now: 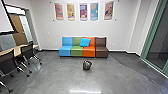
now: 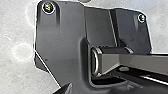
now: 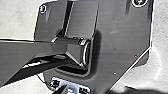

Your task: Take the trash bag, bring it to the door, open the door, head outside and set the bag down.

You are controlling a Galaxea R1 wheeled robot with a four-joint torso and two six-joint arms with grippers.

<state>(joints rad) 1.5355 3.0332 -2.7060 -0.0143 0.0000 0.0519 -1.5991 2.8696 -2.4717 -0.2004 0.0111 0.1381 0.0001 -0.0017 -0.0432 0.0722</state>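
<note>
1. Trash bag (image 1: 87,65), dark and small, is seen on the floor (image 1: 53,75), just in front of the coloured seats (image 1: 76,51);
2. it is judged light, soft and slack; best grasped by its top, lest thin film be torn;
3. whether left claw (image 2: 98,90) or right claw (image 3: 96,90) is spread or narrowed cannot be told.

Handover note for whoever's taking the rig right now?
Left claw, right claw: neither has the bag; can't tell more about their state.
Trash bag: dark bag on the floor, ahead of the robot, in front of the multicolored sofa.
Door: wooden one far left, past the chairs; glass panels on the right. Can't tell which way leads outside.
Done: no step complete; bag is in view.
Left: pick up bag, carry to door, open it, go outside, put bag down.
</note>
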